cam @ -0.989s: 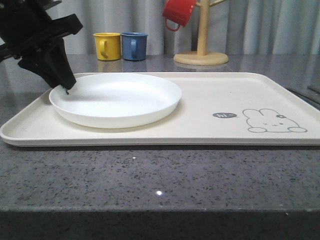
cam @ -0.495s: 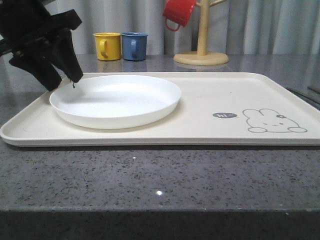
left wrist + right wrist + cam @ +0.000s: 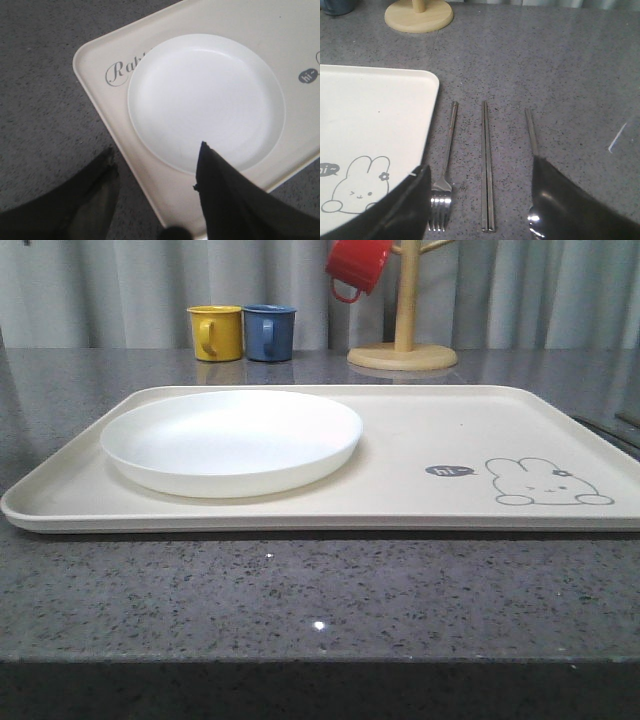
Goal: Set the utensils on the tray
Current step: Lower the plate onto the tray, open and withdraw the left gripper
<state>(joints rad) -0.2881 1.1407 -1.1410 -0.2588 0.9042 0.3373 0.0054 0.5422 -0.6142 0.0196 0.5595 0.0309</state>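
"hi~" and "Rab…" on tray

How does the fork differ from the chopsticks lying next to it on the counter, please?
The fork ends in a four-tined head, while the chopsticks are two plain straight strips lying pressed together. The fork lies nearer the tray; the chopsticks lie between the fork and the spoon. Both are shiny silver metal, lie flat on the grey counter, roughly parallel, off the tray.

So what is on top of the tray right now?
A round white plate sits on the tray's left half, partly covering the "Rabbit" script. The fork, chopsticks and spoon lie on the grey counter beside it.
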